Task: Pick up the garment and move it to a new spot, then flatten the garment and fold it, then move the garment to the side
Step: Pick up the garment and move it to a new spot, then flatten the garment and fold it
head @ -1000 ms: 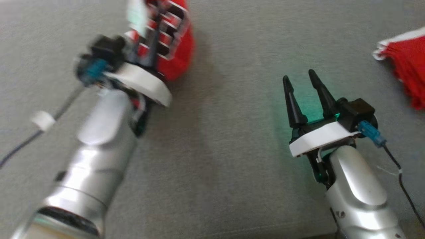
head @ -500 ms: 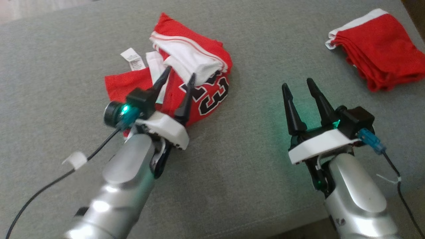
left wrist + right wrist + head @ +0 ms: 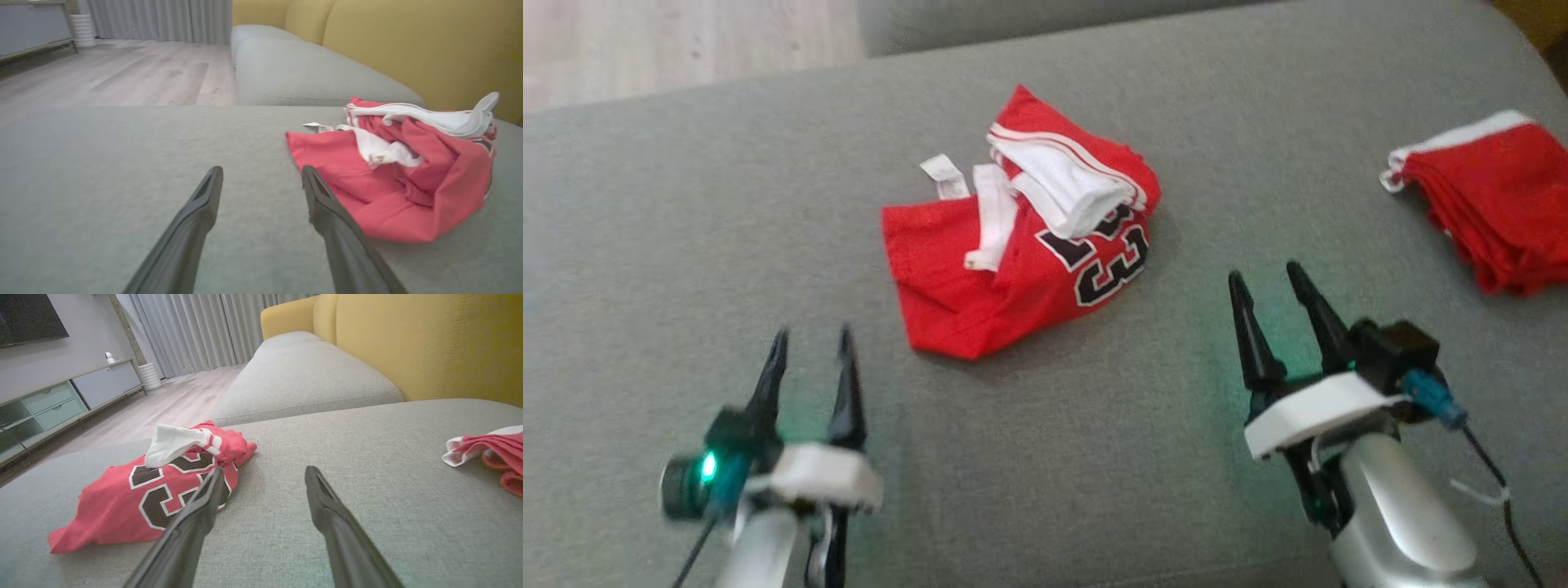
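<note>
Here, on the grey sofa cushion (image 3: 1094, 474), the left gripper (image 3: 813, 333) lies below and to the left of the garment (image 3: 980, 286). It is apart from the cloth, its two dark fingers spread wide and holding nothing. The garment is a red jersey with black, white-edged numerals and white trim. It sits crumpled in a heap on the cushion, with a white label (image 3: 941, 175) sticking out at its upper left edge. The right gripper (image 3: 1264, 273) lies below and to the right of the garment, likewise spread wide, empty and clear of the cloth. A folded red cloth (image 3: 1494, 204) with white edging rests well to the right of the garment.
</note>
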Tool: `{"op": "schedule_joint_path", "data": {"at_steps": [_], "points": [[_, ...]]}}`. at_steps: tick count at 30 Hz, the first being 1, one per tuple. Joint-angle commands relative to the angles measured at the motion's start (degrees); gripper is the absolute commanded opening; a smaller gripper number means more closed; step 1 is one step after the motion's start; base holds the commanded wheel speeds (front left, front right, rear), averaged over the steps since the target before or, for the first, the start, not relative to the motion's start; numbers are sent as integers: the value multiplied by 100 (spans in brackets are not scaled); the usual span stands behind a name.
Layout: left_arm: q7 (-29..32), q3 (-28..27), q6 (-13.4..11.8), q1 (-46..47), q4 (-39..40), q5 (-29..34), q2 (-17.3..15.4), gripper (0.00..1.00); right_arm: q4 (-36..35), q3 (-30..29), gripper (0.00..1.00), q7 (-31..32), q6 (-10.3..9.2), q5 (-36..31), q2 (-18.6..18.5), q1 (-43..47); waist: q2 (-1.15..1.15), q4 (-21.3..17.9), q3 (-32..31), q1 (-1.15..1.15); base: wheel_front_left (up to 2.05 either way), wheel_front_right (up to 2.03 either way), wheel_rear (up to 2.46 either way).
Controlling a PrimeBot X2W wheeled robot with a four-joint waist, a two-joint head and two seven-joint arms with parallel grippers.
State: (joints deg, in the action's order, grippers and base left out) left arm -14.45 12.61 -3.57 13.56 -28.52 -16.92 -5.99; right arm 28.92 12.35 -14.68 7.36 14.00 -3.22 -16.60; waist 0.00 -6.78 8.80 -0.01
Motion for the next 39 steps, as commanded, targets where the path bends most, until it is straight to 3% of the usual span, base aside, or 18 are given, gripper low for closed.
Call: {"op": "schedule_joint_path", "data": {"at_steps": [1,7,16,28,39], "points": [[-54,-345,-40,-76,261,95,-35,100,-121,78,100,-32,13,-37,35,-2,0,208,-257,1,0,0,0],[-54,-924,-38,-986,712,498,125,100,27,11,100,-32,13,-105,35,255,0,413,-570,1,0,0,0],[-54,-1145,77,-1601,1084,854,283,100,140,-122,100,-32,13,-141,35,599,0,629,-819,1,0,0,0],[-54,-911,105,-1530,1117,732,310,100,125,-75,100,-32,13,-174,35,470,0,676,-685,1,0,0,0],[-54,-398,114,-1145,1087,555,311,100,685,320,100,-32,13,-531,35,-1053,0,1083,-160,1,0,0,0]]}}
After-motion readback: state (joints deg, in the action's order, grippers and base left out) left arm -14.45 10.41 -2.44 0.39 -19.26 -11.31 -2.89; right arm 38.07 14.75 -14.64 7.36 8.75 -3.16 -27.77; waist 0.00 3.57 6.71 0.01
